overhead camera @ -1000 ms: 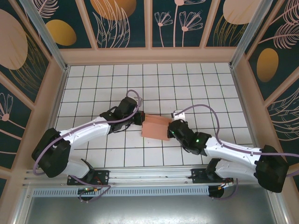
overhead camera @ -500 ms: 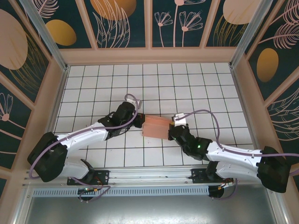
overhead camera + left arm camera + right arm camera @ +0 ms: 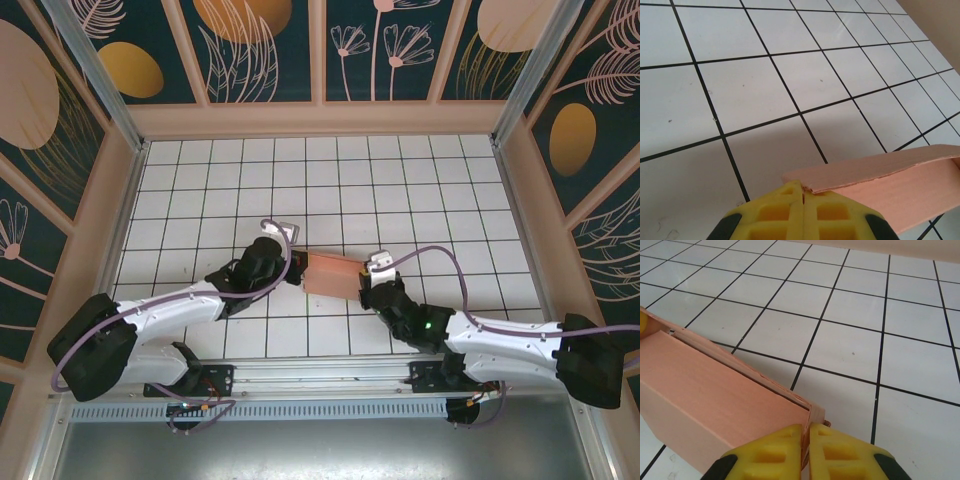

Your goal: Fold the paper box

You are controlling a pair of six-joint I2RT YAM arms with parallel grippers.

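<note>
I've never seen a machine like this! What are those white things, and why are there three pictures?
Those are two robot arms, the left arm and the right arm, bolted at the edge of a white tiled table. One picture looks down from above. The other two come from small cameras on each wrist, so you see the yellow fingers up close. Between the arms is a pink paper box. The left gripper pinches one end of it, and the right gripper pinches the other end.
</note>
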